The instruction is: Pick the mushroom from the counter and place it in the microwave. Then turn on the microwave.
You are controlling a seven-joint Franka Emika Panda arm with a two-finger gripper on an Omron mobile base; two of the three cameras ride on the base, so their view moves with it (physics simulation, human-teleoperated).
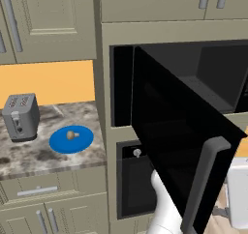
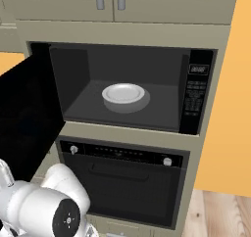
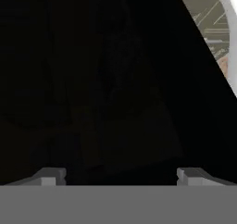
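Observation:
The small tan mushroom [image 1: 72, 135] lies on a blue round plate [image 1: 57, 144] on the speckled counter [image 1: 29, 156], left of the microwave. The microwave [image 2: 197, 100] stands open, and its black door [image 1: 169, 131] with the grey bar handle [image 1: 207, 177] swings out toward the base. A white dish [image 2: 123, 94] sits on the microwave floor. My gripper [image 3: 121, 177] is open, its two fingertips [image 3: 52, 177] wide apart with nothing between them. It faces a black surface at close range. My white arm [image 1: 162, 204] rises behind the open door.
A silver toaster [image 1: 20, 116] stands at the counter's left end. Below the microwave is a black oven [image 2: 122, 182] with knobs. The keypad [image 2: 195, 101] runs down the microwave's right side. Beige cabinets [image 1: 48, 20] hang above, with drawers [image 1: 38, 189] under the counter.

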